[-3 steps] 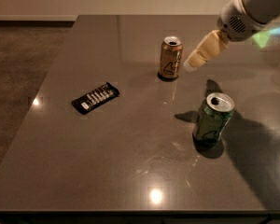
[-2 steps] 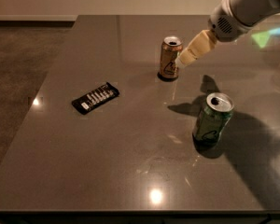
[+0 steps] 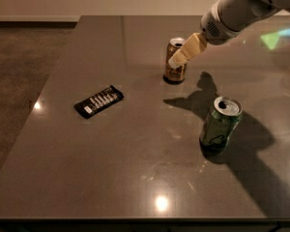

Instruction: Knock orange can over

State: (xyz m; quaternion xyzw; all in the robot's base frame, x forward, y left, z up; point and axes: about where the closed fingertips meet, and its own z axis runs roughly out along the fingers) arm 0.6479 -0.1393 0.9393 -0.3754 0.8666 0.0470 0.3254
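The orange can stands upright on the dark table, at the back centre. It is orange-gold with a silver top and a dark logo. My gripper reaches in from the upper right on a white arm. Its cream fingers are open and point down-left. The tips sit in front of the can's middle, at or very near its wall. The gripper holds nothing.
A green can stands upright at the front right, in the arm's shadow. A flat black snack wrapper lies to the left. The table's left edge borders a carpeted floor.
The gripper has moved left and slightly down, from beside the orange can to in front of it. The orange can still stands upright. The green can and wrapper have not moved.
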